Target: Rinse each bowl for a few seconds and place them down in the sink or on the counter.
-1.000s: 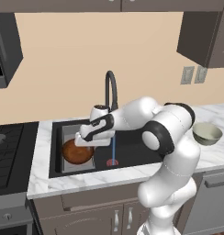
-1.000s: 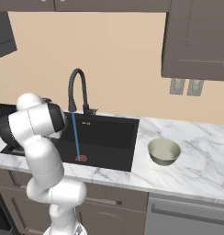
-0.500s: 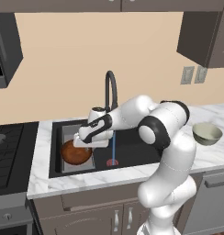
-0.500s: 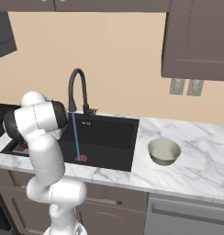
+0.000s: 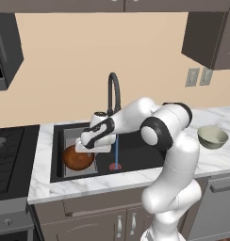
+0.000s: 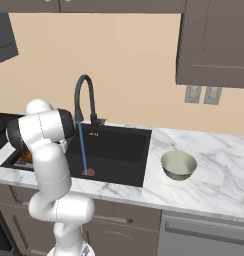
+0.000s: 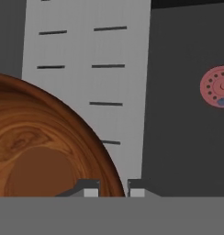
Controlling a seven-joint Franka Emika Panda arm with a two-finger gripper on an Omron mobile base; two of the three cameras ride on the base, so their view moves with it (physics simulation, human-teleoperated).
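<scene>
The reddish-brown wood-like bowl [image 5: 77, 158] [image 7: 45, 147] sits low over the grey ribbed tray [image 7: 86, 50] in the left part of the black sink [image 5: 135, 149]. My gripper [image 5: 92, 146] [image 7: 113, 188] is shut on its rim at the right side, one fingertip [image 7: 90, 188] inside and the other outside. Whether the bowl rests on the tray I cannot tell. The pale cream bowl [image 5: 212, 137] [image 6: 178, 164] stands upright on the marble counter [image 6: 219, 170], right of the sink. A thin blue stream [image 5: 116, 153] runs from the gooseneck faucet [image 5: 114, 89] onto the red drain [image 7: 217, 86], right of the held bowl.
A black stovetop [image 5: 11, 155] lies left of the sink. Wall outlets [image 5: 198, 76] sit above the counter at the right, with dark cabinets overhead. My own arm [image 6: 46, 145] hides the sink's left part in the right base view.
The arm's elbow has shifted slightly to the left. The wooden bowl and the gripper stay at about the same spot over the tray, and the water keeps running.
</scene>
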